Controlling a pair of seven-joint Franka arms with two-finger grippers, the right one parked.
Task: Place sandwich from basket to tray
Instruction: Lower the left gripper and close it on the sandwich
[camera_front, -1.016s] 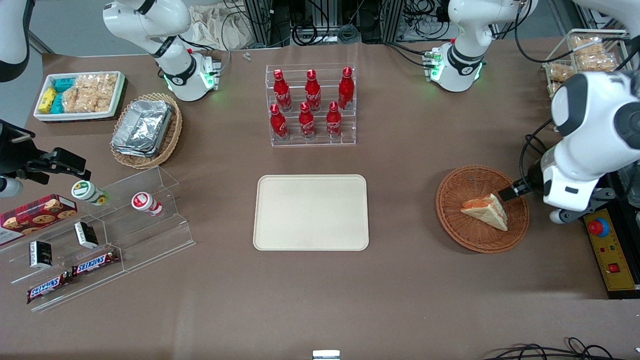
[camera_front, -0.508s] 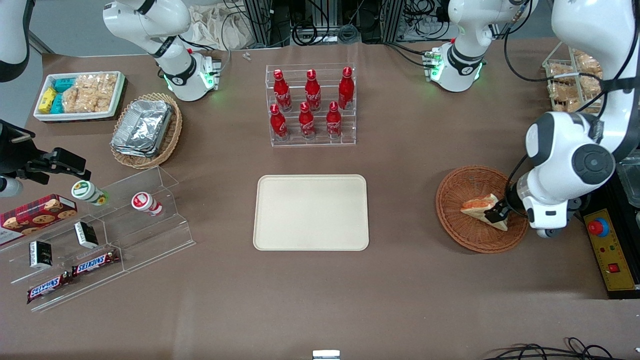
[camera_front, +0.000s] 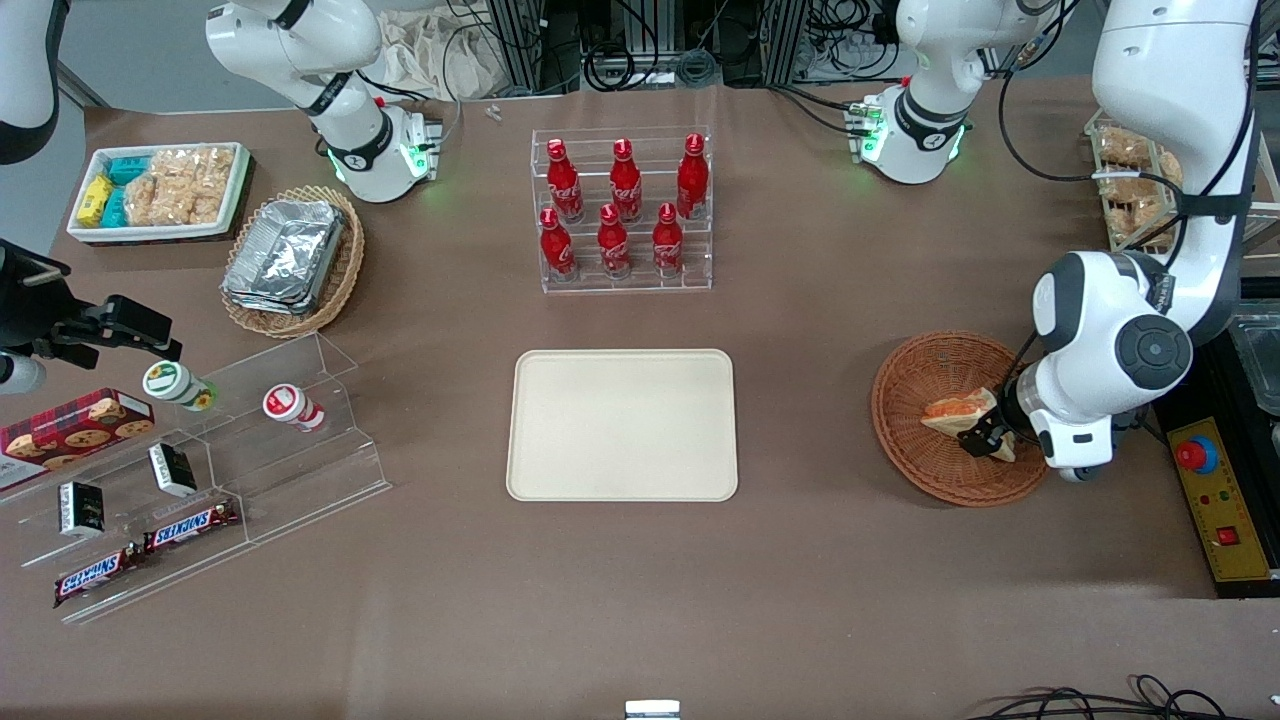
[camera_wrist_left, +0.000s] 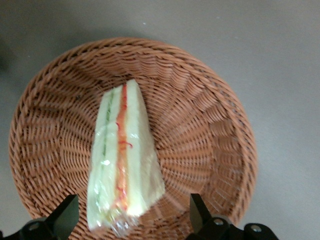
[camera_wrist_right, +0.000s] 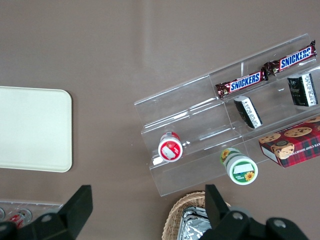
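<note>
Over the basket (camera_front: 960, 418), at about three o'clock from the tray (camera_front: 622, 424) as the front camera sees the table, the gripper (camera_front: 982, 439) hangs low above the sandwich (camera_front: 956, 413). Its fingers (camera_wrist_left: 65, 216) are spread wide, one to each side of the wedge's broad end, and they grip nothing; from the wrist view I cannot tell whether they touch the wrapper or stand just clear of it.

The sandwich lies on its side in the basket, near the middle, its orange-red and green filling showing along the cut edge.

As to progress, nothing of the task proper is done: the sandwich is not yet gripped and the tray lies bare, well apart from the basket toward nine o'clock. The approach looks nearly complete. Left to do, by my judgement: settle the fingers round the wedge, close on it gently since the bread looks soft, lift it clear of the basket rim, carry it across to the tray and set it down.
</note>
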